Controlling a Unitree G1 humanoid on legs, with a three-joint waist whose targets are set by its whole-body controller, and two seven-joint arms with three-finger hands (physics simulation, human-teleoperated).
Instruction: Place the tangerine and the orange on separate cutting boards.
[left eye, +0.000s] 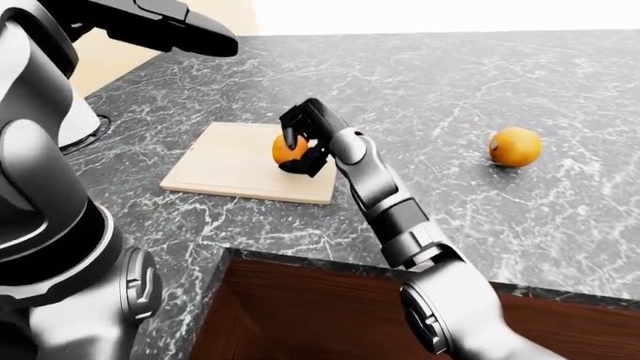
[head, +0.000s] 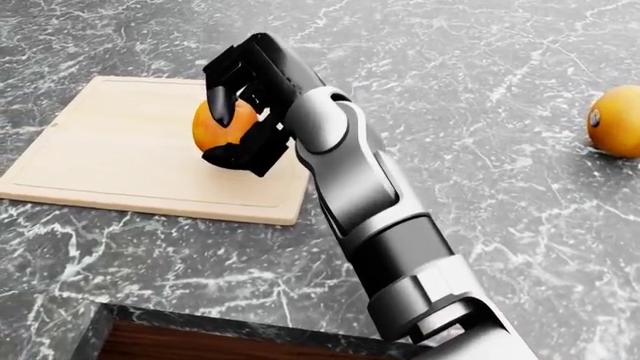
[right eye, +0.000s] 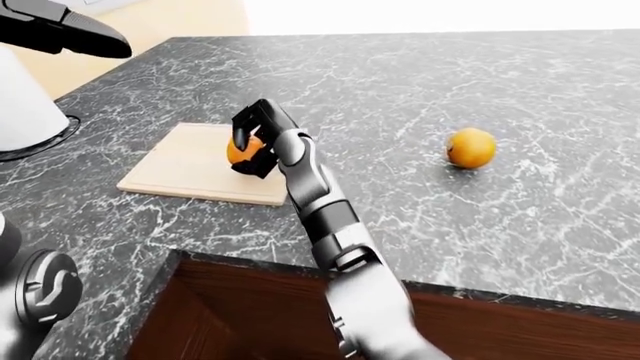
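Observation:
My right hand (head: 236, 126) is shut on the tangerine (head: 208, 127), a small deep-orange fruit, black fingers (head: 222, 105) wrapped over its top and right side. It sits over the right part of a pale wooden cutting board (head: 110, 150); whether the fruit touches the wood I cannot tell. The orange (head: 616, 120), larger and yellower, lies alone on the dark marble counter far to the right, also clear in the left-eye view as the orange (left eye: 515, 146). My left arm fills the left of the left-eye view, its dark hand (left eye: 160, 26) raised at the top left, its fingers unreadable.
The counter's near edge (head: 250, 330) runs along the bottom, with a brown cabinet face (left eye: 300, 315) below it. A white cylinder (right eye: 25, 105) stands on the counter at the far left. Only one cutting board is in view.

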